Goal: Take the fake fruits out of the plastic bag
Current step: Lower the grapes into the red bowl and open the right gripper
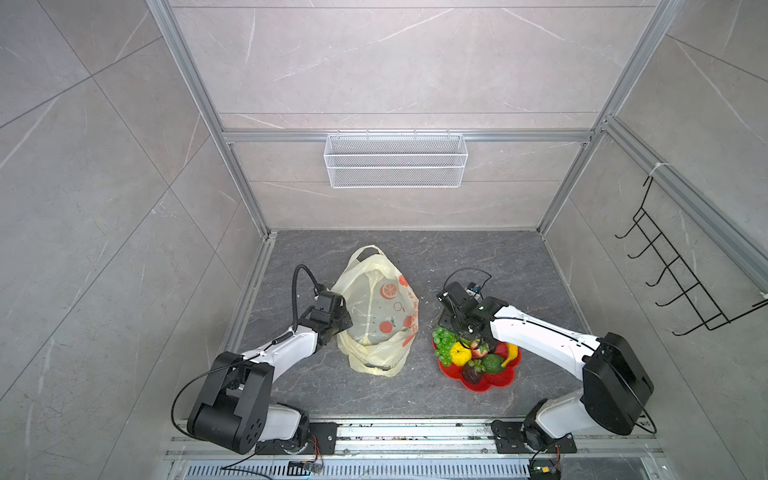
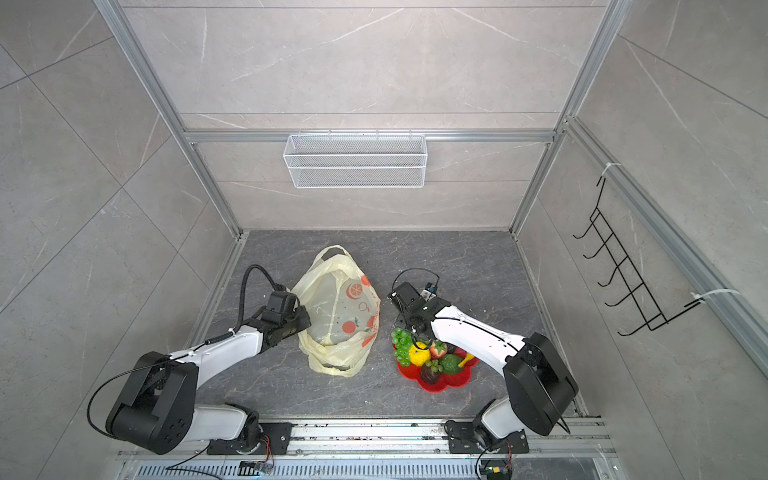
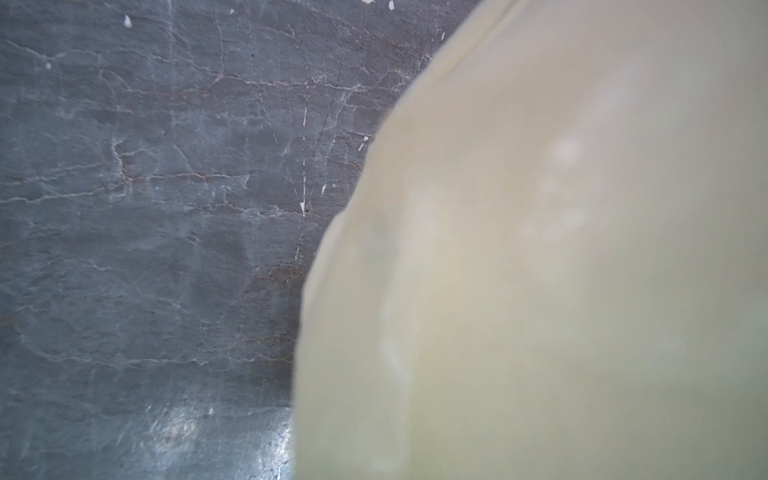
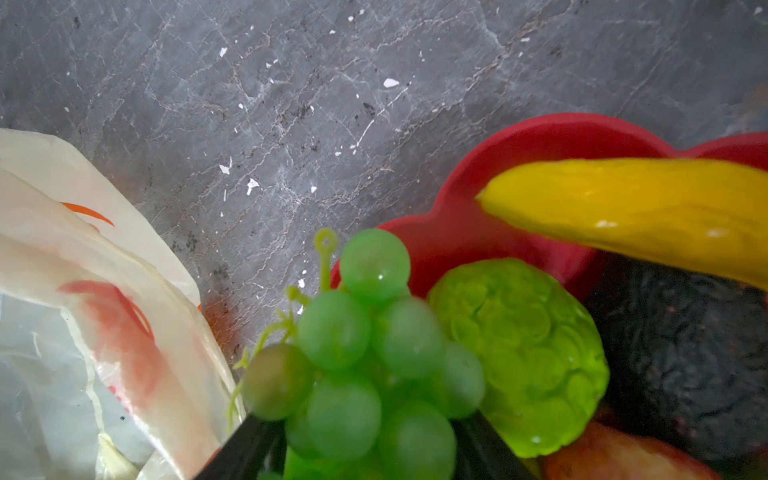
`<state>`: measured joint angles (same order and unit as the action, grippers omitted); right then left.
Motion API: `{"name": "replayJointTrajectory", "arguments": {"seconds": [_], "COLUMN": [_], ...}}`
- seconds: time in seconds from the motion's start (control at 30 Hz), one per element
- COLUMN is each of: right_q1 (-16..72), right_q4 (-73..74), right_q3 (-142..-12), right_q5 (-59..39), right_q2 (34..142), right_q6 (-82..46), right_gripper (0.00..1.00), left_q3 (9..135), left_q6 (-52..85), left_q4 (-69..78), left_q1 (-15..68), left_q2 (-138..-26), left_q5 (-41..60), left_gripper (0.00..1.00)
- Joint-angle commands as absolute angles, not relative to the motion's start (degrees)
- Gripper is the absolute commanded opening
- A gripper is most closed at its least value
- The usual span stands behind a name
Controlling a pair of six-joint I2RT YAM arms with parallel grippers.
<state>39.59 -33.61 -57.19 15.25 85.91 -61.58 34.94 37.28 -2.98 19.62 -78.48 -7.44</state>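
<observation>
Your left gripper [image 1: 346, 322] clamps the bag [image 1: 374, 299]. The right gripper [image 4: 365, 451] straddles grapes [image 4: 332, 328] overhanging the plate [image 4: 457, 237]'s left edge, grip unclear; they may tumble off.

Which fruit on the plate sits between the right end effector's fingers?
The green grape bunch, at the plate edge nearest the bag; the banana, bumpy green fruit and dark fruit lie outside the fingers.

Red flower-shaped plate [image 1: 494, 383] on dark tabletop [image 1: 457, 257]; white mesh basket [image 1: 395, 160], black hook rack [image 1: 681, 270].
</observation>
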Motion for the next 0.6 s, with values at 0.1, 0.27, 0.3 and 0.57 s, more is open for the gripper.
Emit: {"name": "replayJointTrajectory", "arguments": {"seconds": [0.1, 0.27, 0.3, 0.57], "right_q1": [39.2, 39.2, 39.2, 39.0], "right_q4": [-34.2, -33.4, -33.6, -35.4], "right_q3": [-56.8, -56.2, -56.2, -55.5], "right_q5": [16.3, 16.1, 16.3, 18.0], "right_q2": [85.8, 84.7, 84.6, 83.9], "right_q6": [-62.5, -62.0, -62.0, -62.8], "right_gripper": [0.62, 0.67, 0.67, 0.64], "left_q3": [36.2, 36.2, 36.1, 36.1], "left_q6": [36.1, 36.1, 36.1, 36.0], "left_q4": [-3.5, -3.3, -3.4, -3.5], "left_q1": [19.3, 19.4, 19.4, 19.4], "left_q2": [-77.7, -77.9, -77.8, -77.6], "left_q5": [-9.0, -8.9, -8.9, -9.1], "left_gripper": [0.05, 0.05, 0.05, 0.06]}}
